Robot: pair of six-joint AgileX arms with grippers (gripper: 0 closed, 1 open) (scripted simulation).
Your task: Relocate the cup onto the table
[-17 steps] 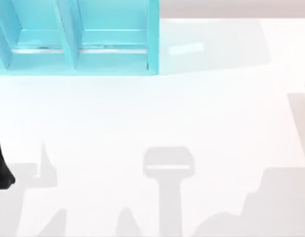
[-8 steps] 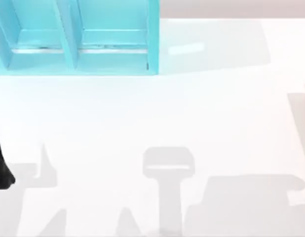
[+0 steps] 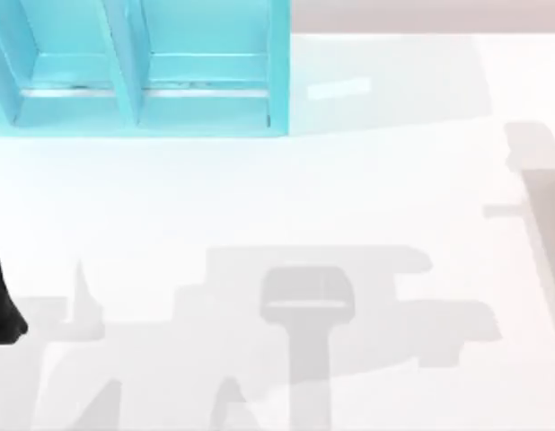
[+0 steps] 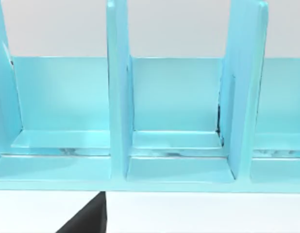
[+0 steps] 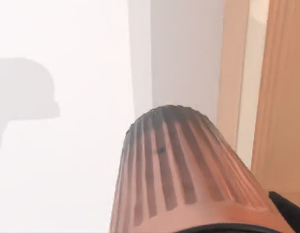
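Observation:
The cup [image 5: 179,170], a reddish-brown ribbed tumbler, looms close in the right wrist view with its narrow base pointing away, over the white table [image 5: 67,170]. My right gripper [image 5: 203,229] is shut on it near its wide end, and one dark finger [image 5: 288,211] shows beside the cup. In the top view the table [image 3: 367,180] carries broad arm shadows across its lower middle. My left arm [image 3: 1,305] stays parked at the left edge.
A turquoise shelf unit [image 3: 134,81] with open compartments stands at the table's back left, and the left wrist view faces its dividers [image 4: 116,121]. Tan surfaces [image 5: 283,97] lie beyond the table edge in the right wrist view.
The large arm shadow has slid from the table's lower right toward the middle and spread wider. The left arm has not moved.

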